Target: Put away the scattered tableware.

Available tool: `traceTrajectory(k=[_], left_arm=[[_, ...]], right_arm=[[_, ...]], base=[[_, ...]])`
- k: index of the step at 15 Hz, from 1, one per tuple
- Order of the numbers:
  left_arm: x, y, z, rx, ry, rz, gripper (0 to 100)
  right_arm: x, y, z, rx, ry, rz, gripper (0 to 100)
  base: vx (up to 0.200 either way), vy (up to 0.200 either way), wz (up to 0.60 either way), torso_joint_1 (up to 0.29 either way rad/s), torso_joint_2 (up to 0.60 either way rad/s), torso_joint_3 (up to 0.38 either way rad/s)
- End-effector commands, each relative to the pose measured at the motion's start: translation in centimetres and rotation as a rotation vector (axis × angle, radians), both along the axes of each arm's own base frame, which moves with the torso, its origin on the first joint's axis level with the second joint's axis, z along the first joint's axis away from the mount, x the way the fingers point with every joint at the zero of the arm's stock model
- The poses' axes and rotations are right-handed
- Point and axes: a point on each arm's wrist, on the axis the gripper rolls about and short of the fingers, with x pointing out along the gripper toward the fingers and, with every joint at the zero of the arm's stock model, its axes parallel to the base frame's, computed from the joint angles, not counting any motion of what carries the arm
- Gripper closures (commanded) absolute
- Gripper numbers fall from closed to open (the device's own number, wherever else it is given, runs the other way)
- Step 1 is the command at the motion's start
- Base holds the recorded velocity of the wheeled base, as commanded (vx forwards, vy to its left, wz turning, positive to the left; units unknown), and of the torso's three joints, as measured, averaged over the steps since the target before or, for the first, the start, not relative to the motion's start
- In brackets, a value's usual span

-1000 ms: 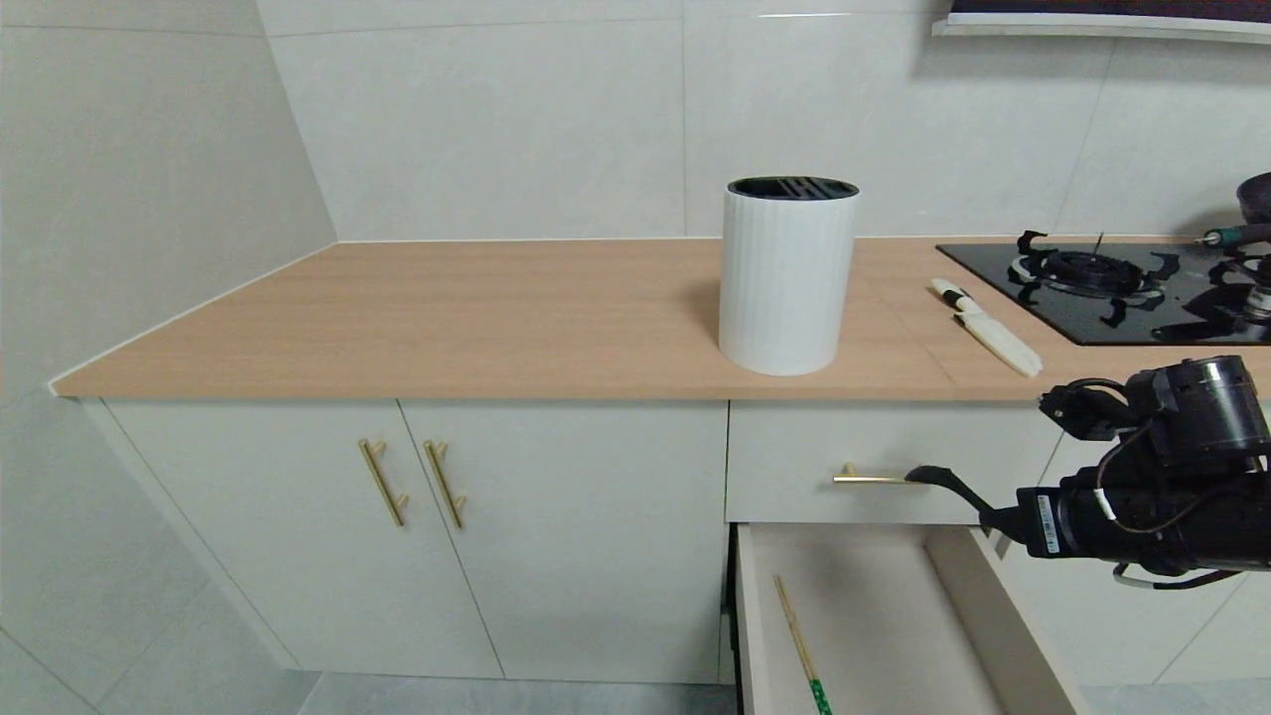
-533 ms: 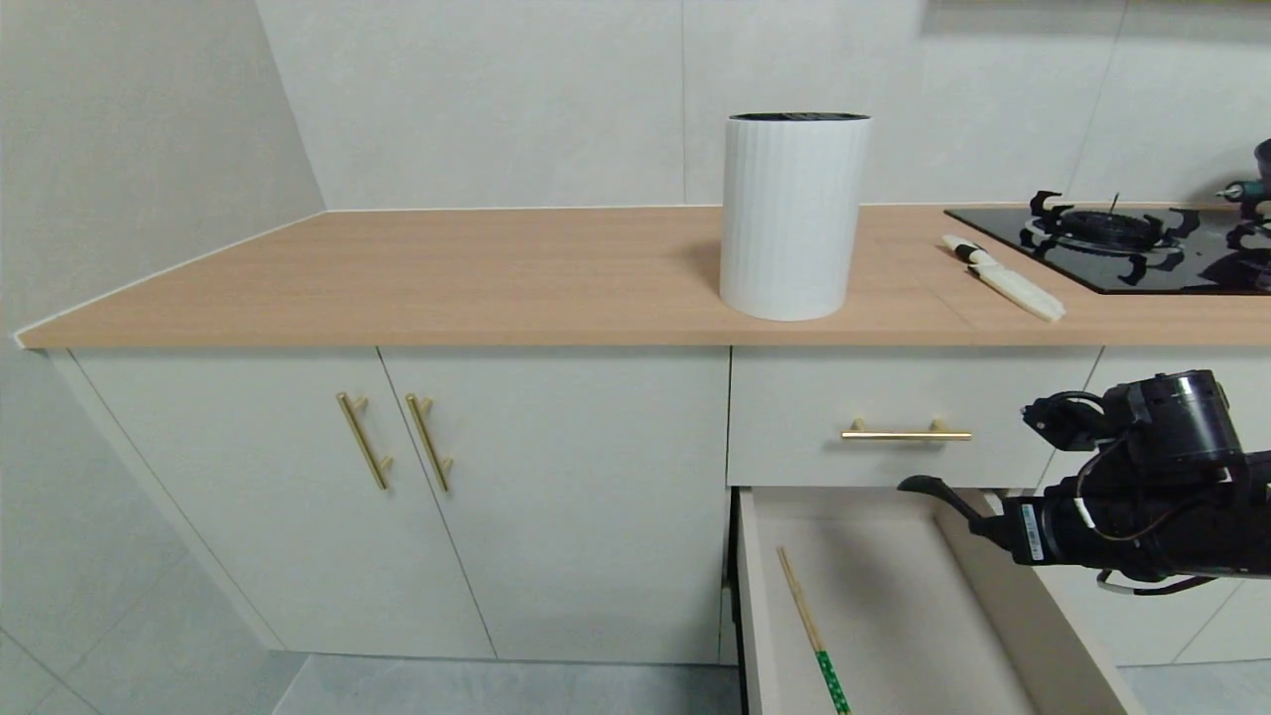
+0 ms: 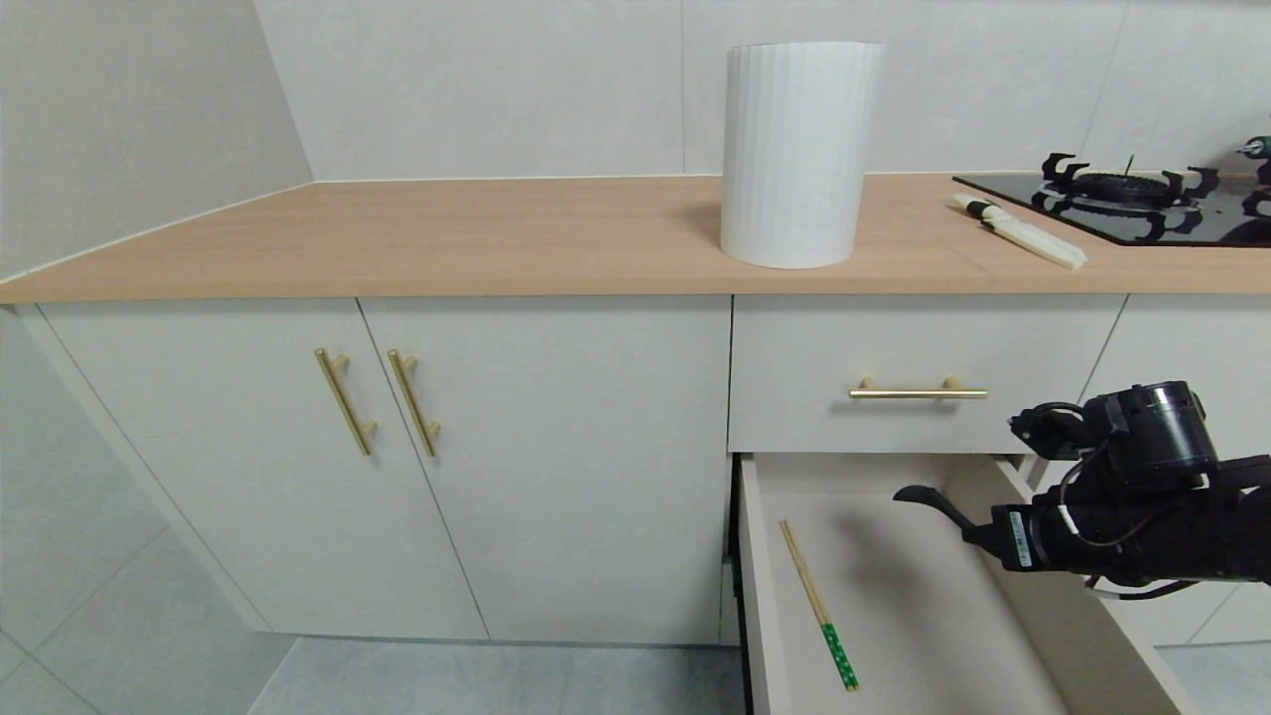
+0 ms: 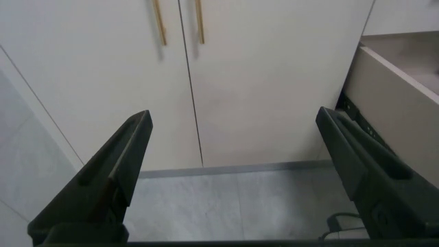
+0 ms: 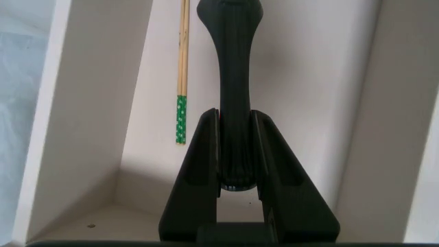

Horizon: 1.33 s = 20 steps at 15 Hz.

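Spanning the wall well above the right gripper, a wooden worktop carries the remaining loose items. Under it, off to that gripper's left, stand two pale cabinet doors, closed, with slanted gold handles near their meeting edge. Left gripper faces these doors low down, above grey floor, its fingers spread wide with nothing between them. Directly beneath the right gripper is the open drawer, pulled out; the gripper hangs over its right half, near the right wall, fingers closed on a black curved utensil. Just above the right gripper sits a closed upper drawer with a horizontal gold bar handle. Higher again and slightly left of the gripper, a tall white ribbed holder stands upright on the worktop. Up and to the gripper's right, a black glass hob is set into the worktop. Between holder and hob, above the gripper, a pale utensil with a dark band lies flat on the worktop, apart from both. Smallest item: chopsticks lying side by side on the drawer floor to the gripper's left, near the left wall, green patterned ends toward the drawer front, not touching the gripper.
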Motion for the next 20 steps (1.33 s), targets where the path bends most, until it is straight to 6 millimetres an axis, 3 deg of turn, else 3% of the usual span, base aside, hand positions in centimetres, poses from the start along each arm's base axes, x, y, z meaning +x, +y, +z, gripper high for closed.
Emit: traceTrajectory(k=[1,5,9,16,20], left_arm=[[0.0,0.0,0.0,0.001,0.000,0.000,0],[0.0,0.0,0.0,0.001,0.000,0.002,0],[0.0,0.0,0.0,0.000,0.000,0.000,0],[0.0,0.0,0.0,0.000,0.000,0.000,0],[0.0,0.0,0.0,0.001,0.000,0.000,0]], right_arm=[[0.1,0.0,-0.4,-0.002,0.013,0.001,100],[1.5,0.3,-2.5,-0.006,0.030,-0.001,100],[4.6,0.5,-8.3,-0.053,0.039,-0.060,100],[5.8,0.5,-14.4,-0.109,0.080,-0.103,100],[6.2,0.5,-15.7,-0.131,0.051,-0.123,100]], base=[[0.000,0.000,0.00,-0.012,0.04,0.051],[0.000,0.000,0.00,0.000,0.00,0.000],[0.000,0.000,0.00,0.000,0.00,0.000],[0.000,0.000,0.00,0.000,0.00,0.000],[0.000,0.000,0.00,0.000,0.00,0.000]])
